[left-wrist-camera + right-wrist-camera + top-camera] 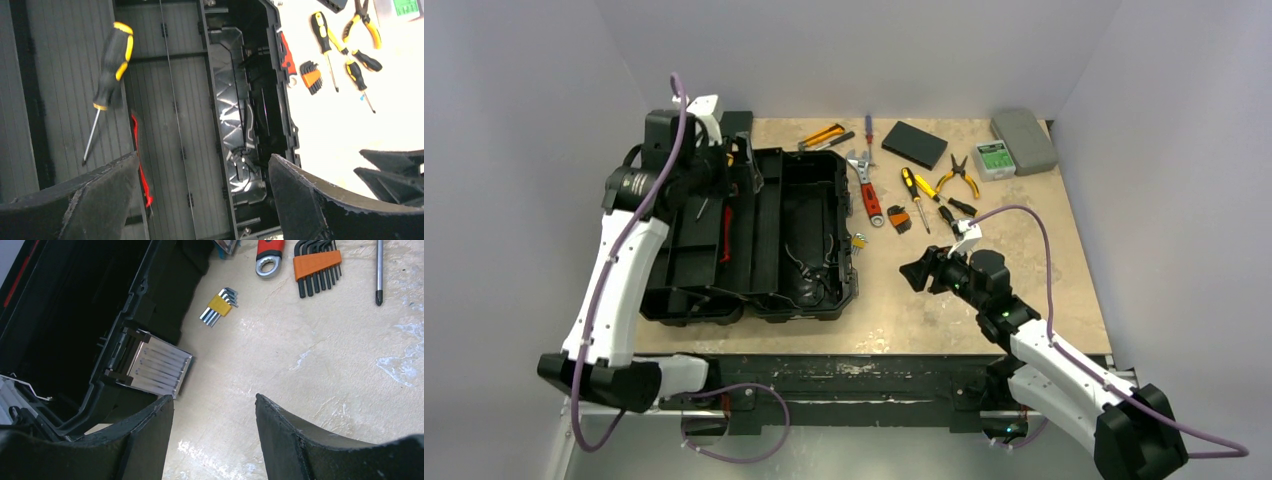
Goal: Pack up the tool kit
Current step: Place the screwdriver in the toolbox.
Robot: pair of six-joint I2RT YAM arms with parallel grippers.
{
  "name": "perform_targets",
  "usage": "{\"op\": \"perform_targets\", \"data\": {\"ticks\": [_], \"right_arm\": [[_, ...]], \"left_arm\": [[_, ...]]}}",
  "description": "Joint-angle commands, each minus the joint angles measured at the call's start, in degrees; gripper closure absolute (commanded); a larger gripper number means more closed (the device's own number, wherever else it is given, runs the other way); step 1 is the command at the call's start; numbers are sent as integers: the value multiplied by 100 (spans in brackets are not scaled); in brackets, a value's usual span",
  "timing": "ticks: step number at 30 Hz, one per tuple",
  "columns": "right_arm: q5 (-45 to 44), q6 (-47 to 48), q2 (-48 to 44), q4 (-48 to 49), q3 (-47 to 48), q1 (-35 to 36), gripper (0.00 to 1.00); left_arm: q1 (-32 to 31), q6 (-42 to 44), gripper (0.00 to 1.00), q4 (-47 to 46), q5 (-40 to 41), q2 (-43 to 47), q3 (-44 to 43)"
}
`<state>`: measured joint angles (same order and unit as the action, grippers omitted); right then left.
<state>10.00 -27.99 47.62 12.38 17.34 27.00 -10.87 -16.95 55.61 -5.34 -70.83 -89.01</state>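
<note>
The left gripper (pixel 204 159) gapes empty over the ribbed black plastic toolbox (pixel 848 215); right gripper (pixel 214 399) likewise.

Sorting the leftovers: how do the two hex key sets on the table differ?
The orange-holder set has black keys; the yellow-holder set has silvery ones. The orange-holder set looks larger. The yellow-holder set lies nearer the toolbox. Both lie on the table, unpacked.

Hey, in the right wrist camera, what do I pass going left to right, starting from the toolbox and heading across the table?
open toolbox → metal latch on its side → yellow hex key set → red-handled wrench → orange hex key set → screwdriver shaft
</note>
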Motion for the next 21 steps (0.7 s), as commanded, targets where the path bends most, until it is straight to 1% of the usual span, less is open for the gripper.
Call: {"op": "perform_targets", "data": {"ticks": [1, 6, 10, 13, 14, 16, 18, 21], "right_arm": [[-73, 88, 50, 159, 21, 12, 40], [-64, 91, 49, 138, 23, 14, 40], [-83, 86, -5, 125, -1, 14, 40], [-85, 87, -5, 131, -3, 7, 40], [-86, 83, 8, 133, 1, 7, 40], [-83, 89, 24, 127, 12, 14, 40], [-78, 91, 24, 124, 15, 14, 40], [-77, 91, 20, 132, 6, 15, 40]], "left_arm": [[59, 142, 3, -30, 129, -773, -835], [76, 170, 3, 165, -918, -1861, -1499], [147, 66, 3, 198, -1422, -2527, -1815], [389, -119, 3, 128, -1848, -2909, -1991], [498, -203, 3, 143, -1844, -2999, -2041], [708, -425, 3, 105, -1530, -3069, -2017], [897, -619, 3, -194, -1325, -2964, -1775], [1024, -814, 2, -698, -1259, -2744, -1382]]}}
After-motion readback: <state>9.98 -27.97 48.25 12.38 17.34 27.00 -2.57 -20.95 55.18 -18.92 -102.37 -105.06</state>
